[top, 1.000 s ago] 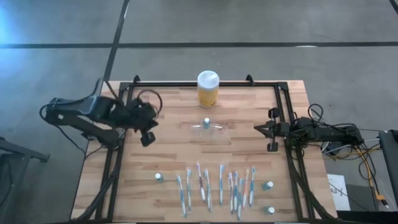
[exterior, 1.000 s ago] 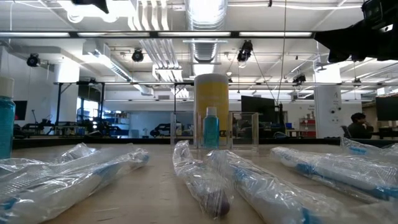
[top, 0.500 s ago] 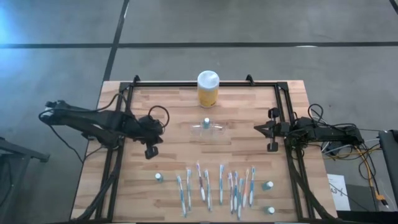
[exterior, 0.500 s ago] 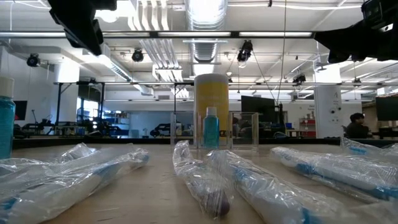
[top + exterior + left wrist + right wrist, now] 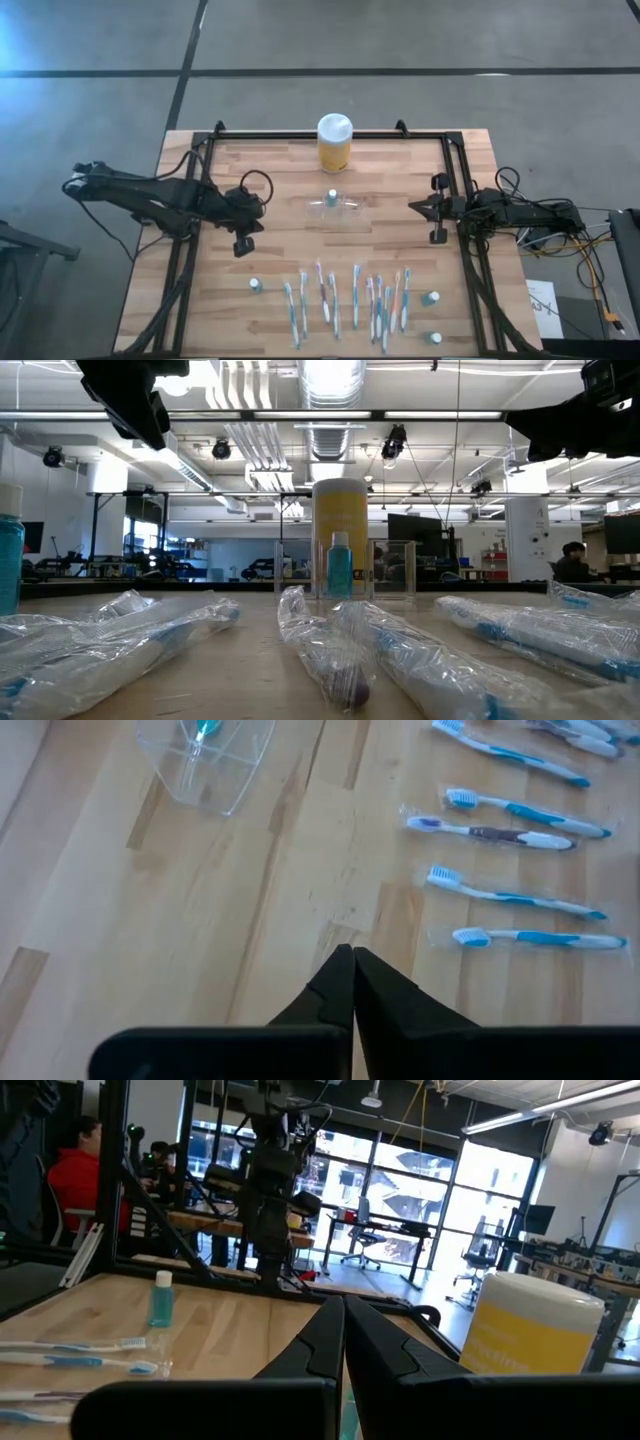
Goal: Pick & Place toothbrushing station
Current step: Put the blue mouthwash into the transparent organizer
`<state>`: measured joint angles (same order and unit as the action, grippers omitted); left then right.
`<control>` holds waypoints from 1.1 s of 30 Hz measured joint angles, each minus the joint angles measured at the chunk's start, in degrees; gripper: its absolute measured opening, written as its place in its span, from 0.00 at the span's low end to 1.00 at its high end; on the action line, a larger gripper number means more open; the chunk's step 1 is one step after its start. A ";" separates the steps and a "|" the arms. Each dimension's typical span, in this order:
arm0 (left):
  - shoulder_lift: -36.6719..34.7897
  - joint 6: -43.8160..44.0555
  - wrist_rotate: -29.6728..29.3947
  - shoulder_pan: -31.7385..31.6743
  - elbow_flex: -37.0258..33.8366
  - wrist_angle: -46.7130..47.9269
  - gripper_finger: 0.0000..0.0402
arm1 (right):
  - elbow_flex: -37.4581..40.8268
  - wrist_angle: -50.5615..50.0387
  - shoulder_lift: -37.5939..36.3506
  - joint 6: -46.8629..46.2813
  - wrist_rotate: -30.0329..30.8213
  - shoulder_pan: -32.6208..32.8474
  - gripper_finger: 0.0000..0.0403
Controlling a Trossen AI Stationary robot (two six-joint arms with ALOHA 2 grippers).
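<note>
High view: the toothbrushing station (image 5: 333, 208), a low clear plastic holder with a small teal-capped bottle (image 5: 332, 196) inside, sits mid-counter, just before the yellow jar (image 5: 334, 143). Left gripper (image 5: 240, 243) hovers well apart from it, jaws closed and empty; right gripper (image 5: 421, 207) likewise. Closed jaws may shove the light holder instead of gripping it.

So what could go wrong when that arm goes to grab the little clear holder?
The left gripper is shut; unless it opens first it would likely just shove the clear holder. The holder is see-through, so it may be hard to locate. A small blue bottle stands in it and the yellow jar sits close behind, so a clumsy approach could tip either.
</note>
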<state>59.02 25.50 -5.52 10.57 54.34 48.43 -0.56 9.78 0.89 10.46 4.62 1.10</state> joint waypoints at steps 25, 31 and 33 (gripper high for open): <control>-12.85 -24.28 1.96 0.28 -17.97 -45.77 0.01 | 0.00 5.08 -0.07 0.00 -0.01 -0.02 0.02; -18.03 -26.29 2.66 0.28 -29.83 -61.57 0.01 | -0.70 14.94 -0.02 -9.36 -2.37 0.00 0.02; -19.38 -25.27 2.68 0.28 -32.59 -64.84 0.01 | -3.41 11.24 0.41 -10.83 -3.33 0.07 0.02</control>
<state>39.65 0.24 -2.83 10.85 21.75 -16.41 -3.97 21.02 1.30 -0.37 1.29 1.17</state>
